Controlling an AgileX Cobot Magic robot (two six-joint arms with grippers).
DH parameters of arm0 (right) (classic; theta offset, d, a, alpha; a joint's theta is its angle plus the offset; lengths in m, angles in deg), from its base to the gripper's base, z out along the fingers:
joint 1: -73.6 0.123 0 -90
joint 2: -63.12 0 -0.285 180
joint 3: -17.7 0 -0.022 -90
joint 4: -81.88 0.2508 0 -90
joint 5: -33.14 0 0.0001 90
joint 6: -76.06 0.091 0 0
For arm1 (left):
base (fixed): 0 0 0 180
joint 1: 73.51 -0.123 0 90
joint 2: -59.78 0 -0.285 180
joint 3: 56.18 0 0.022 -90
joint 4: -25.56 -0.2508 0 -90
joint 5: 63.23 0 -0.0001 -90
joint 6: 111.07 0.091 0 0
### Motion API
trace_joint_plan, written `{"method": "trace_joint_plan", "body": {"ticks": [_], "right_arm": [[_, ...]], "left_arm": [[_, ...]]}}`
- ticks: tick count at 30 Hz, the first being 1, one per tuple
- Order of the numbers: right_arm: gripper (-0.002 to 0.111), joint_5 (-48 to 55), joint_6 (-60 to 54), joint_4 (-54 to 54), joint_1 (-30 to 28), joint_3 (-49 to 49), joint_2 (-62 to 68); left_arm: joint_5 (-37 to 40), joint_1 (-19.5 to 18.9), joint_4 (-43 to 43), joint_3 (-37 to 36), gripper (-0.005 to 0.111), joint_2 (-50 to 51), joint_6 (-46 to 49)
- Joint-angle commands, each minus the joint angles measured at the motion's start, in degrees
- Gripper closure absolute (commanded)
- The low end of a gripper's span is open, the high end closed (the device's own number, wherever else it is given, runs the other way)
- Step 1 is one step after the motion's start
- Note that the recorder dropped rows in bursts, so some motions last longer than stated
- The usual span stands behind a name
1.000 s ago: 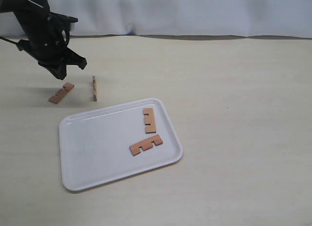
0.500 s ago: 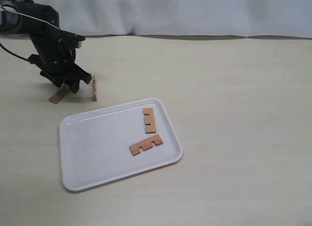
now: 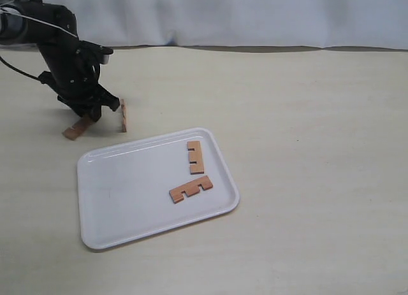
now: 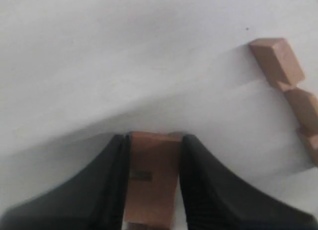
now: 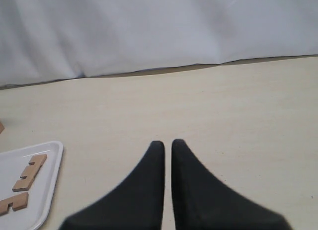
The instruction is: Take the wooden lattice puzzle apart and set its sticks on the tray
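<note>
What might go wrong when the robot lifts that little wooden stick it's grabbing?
The left gripper pinches the flat stick by its thin sides, and part of it pokes out past the fingers, so it might twist or slip out when lifted. The upright stick balances on its narrow edge right beside the gripper, so a bump could tip it over. The tray has only a low rim, so a stick dropped carelessly might slide off.

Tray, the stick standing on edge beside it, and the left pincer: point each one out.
tray (image 3: 121, 199), exterior view, bare floor near its middle.
upright stick (image 3: 123, 115), exterior view, middle of its thin side.
left pincer (image 4: 154, 143), left wrist view, midway between fingertips, over the clamped stick (image 4: 151, 190).
</note>
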Motion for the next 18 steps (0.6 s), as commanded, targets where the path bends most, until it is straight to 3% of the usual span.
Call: {"method": "trace_joint_plan", "body": {"ticks": [1,9,12,18], "right_arm": [[0.104,-0.48,0.01,-0.05,-0.03,-0.20,-0.21],[0.104,-0.48,0.01,-0.05,-0.03,-0.20,-0.21],[0.104,-0.48,0.01,-0.05,-0.03,-0.20,-0.21],[0.104,-0.48,0.01,-0.05,-0.03,-0.20,-0.21]], "left_arm": [[0.44,-0.17,2.16,0.02,0.107,-6.67,1.52],[8.35,0.53,21.09,0.02,0.107,-12.59,25.57],[11.90,2.62,21.80,0.02,0.107,-12.48,31.03],[11.85,9.35,20.52,0.02,0.107,-11.95,33.93]]}}
